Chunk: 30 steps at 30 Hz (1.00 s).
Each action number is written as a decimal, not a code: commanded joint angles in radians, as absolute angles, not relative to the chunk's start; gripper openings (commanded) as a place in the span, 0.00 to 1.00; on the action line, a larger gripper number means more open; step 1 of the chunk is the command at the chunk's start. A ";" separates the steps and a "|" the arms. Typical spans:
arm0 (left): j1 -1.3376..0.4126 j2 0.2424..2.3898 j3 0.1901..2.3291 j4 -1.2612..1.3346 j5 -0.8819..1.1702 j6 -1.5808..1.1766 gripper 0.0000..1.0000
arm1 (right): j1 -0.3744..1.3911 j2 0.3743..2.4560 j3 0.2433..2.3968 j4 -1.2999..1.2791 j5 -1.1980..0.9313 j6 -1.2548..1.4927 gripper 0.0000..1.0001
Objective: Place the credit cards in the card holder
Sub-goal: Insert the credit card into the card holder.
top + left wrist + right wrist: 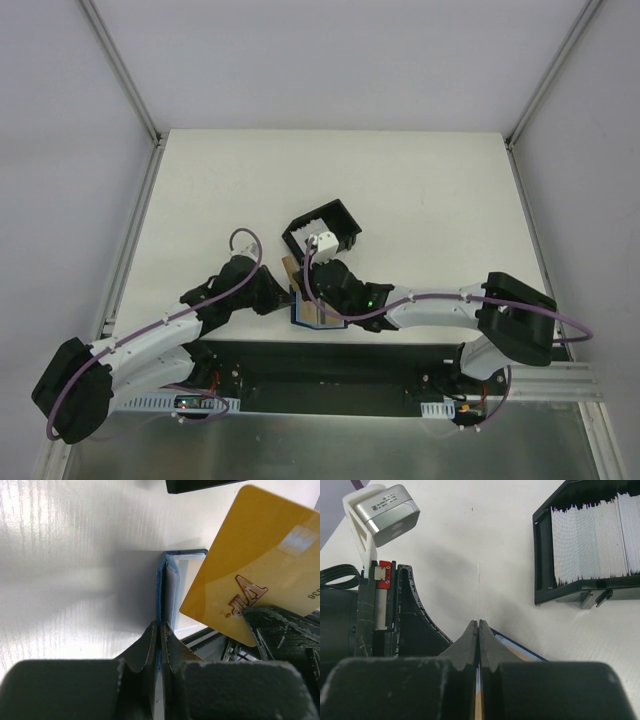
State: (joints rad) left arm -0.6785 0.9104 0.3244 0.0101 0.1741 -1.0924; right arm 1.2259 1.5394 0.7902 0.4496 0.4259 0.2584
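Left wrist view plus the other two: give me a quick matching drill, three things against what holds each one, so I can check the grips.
Things:
1 card holder
2 yellow card
3 black box

States:
A pinched in the shut right tool
B free on the table, packed with white sheets
C pinched in the shut left tool

Pairs: 1-C, 2-A, 3-B.

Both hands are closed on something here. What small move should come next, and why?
Probably the right hand should ease the yellow card across toward the opening of the card holder. The left hand pinches the holder by its edge. The card hangs tilted beside it, close but not yet inside, so only a short guided approach seems left.
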 commanded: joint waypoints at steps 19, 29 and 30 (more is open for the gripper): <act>-0.666 0.868 0.290 0.017 0.149 -1.167 0.00 | 1.287 1.539 0.761 0.413 0.565 0.345 0.00; -0.666 0.867 0.287 0.017 0.146 -1.172 0.00 | 1.293 1.523 0.749 0.439 0.572 0.342 0.01; -0.666 0.867 0.287 0.017 0.146 -1.172 0.00 | 1.295 1.520 0.744 0.452 0.565 0.334 0.01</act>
